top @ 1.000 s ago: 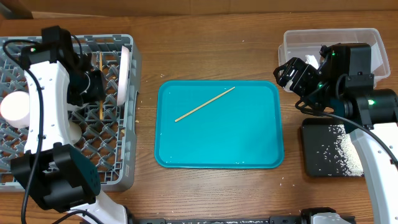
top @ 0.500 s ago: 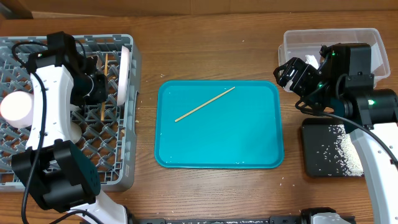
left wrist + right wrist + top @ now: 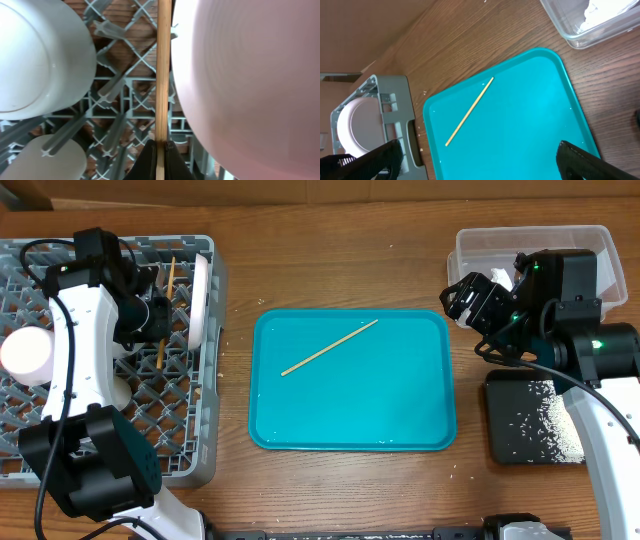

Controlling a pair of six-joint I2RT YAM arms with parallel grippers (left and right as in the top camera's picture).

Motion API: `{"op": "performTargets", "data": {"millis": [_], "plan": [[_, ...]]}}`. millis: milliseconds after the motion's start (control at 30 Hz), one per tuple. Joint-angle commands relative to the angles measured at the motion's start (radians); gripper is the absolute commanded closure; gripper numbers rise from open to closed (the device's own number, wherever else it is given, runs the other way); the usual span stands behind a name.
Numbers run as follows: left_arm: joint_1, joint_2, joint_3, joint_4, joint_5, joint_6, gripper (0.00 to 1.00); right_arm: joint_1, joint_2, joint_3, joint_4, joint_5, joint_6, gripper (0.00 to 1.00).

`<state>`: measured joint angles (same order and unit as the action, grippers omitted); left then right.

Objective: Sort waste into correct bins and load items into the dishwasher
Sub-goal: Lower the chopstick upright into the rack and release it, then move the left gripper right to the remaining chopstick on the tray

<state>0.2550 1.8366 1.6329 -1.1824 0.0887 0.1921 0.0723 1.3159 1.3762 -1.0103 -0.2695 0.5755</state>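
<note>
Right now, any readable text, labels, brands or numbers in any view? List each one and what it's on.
None: no view shows any word, number or sign.
Teal tray, dish rack, clear tub and black tray: no print visible.
Loose chopstick and held chopstick: bare wood, unmarked.

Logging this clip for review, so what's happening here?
The left gripper, jaws shut, holds a chopstick over the dish rack, beside a plate standing on edge. The right gripper hangs near a corner of the teal tray, jaws open and holding nothing. A second chopstick lies on that tray.
</note>
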Motion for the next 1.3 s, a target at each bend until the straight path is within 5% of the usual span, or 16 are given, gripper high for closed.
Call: {"op": "performTargets", "data": {"millis": [0,67,100,133,167,367,1000,1267], "plan": [[-0.006,0.008,-0.002,0.003,-0.064,0.021,0.96,-0.002,0.0,0.005,0.005,0.011,-0.007,0.0],[-0.006,0.008,-0.002,0.006,-0.067,0.021,0.85,-0.002,0.0,0.005,0.006,0.011,-0.007,0.0],[-0.006,0.008,-0.002,0.007,-0.066,0.021,0.65,-0.002,0.0,0.005,0.006,0.011,-0.007,0.0],[-0.006,0.008,-0.002,0.009,-0.066,0.021,0.07,-0.002,0.0,0.005,0.006,0.011,-0.007,0.0],[-0.006,0.008,-0.002,0.01,-0.066,0.021,0.0,-0.002,0.0,0.005,0.006,0.011,-0.007,0.0],[-0.006,0.008,-0.002,0.025,-0.048,-0.024,0.0,-0.002,0.0,0.005,0.006,0.011,-0.007,0.0],[-0.006,-0.084,0.194,-0.172,0.413,-0.077,0.0,-0.002,0.0,0.005,0.006,0.011,-0.007,0.0],[-0.006,-0.232,0.209,-0.134,0.362,-0.141,0.0,-0.002,0.0,0.005,0.006,0.011,-0.007,0.0]]}}
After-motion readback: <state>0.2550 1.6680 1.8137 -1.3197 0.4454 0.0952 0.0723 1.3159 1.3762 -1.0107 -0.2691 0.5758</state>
